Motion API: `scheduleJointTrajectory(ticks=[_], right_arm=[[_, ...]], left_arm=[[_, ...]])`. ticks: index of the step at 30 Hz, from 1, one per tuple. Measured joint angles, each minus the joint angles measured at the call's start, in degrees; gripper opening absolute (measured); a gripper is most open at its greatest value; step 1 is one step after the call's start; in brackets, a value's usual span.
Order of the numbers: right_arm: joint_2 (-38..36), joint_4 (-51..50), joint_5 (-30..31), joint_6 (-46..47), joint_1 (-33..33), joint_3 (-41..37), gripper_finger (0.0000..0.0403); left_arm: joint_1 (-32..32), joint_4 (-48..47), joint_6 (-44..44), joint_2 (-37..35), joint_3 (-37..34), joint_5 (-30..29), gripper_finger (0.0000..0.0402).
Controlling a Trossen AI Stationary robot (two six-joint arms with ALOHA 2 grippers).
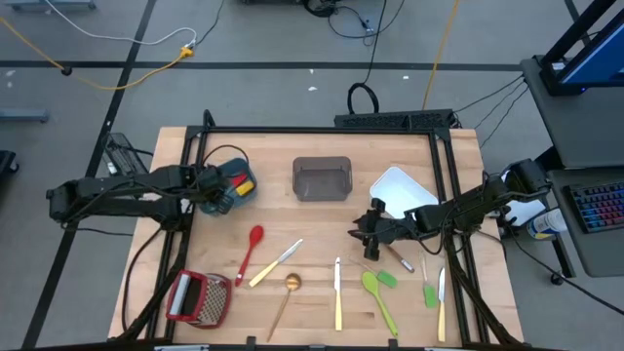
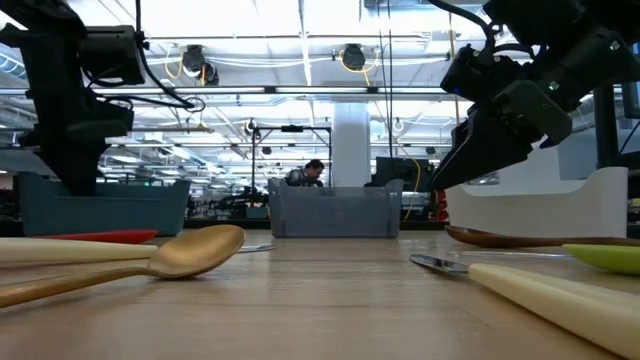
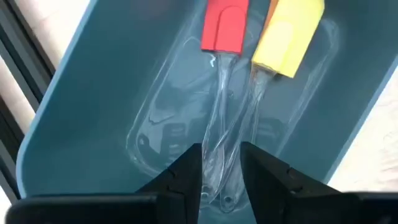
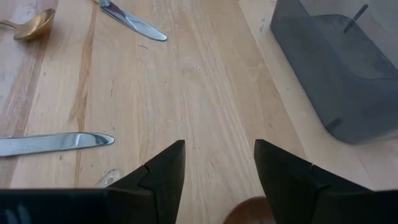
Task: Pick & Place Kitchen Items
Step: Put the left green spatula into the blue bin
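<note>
Nearest my left wrist cam: clear handles of the red spatula (image 3: 224, 28) and yellow spatula (image 3: 287, 37), lying flat on the floor of the teal bin (image 3: 106, 93). An orange edge beside the yellow one may be a third item, but I can't confirm it.

The left end effector (image 3: 222, 168) is up near that bin's rim, jaws parted above both handles. It reads as released, not clamped. The items sit there because that bin is the drop point.

The right end effector (image 4: 219, 165) is partly open, holds nothing, and hovers just above the surface (image 1: 312, 224) between the grey bin (image 4: 323, 68) and the loose utensils. The wooden spoon (image 4: 249, 211) has its bowl right under the jaws. My guess is that's the next pick, hence the parted jaws and low pose.

Count still loose on the surface:
- knives (image 1: 338, 292): 3, cream handles
- green pieces (image 1: 375, 292): 3 (one spoon, two small spatulas)
- gold spoon (image 1: 290, 285): 1
- red spoon (image 1: 252, 249): 1
- wooden spoon: 1

That's 9 loose, against 2 confirmed binned.

Not in scope: 1 grater (image 1: 200, 297) at the near-left corner. There are 3 bins: teal, grey, and the white bin (image 1: 400, 185). From above, the grey and white ones show no utensils that I can make out.
</note>
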Motion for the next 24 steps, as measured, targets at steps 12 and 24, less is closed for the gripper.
scheduleJointTrajectory(ticks=[12,24], right_arm=[[-0.4,6.1,0.0,-0.3,1.0,0.0,0.0185],[-5.3,2.6,-5.4,2.3,6.4,0.0,0.0184]], left_arm=[[-0.3,18.8,3.1,0.0,2.7,7.0,0.0115],[-6.6,49.7,13.2,-0.1,4.4,15.9,0.0115]])
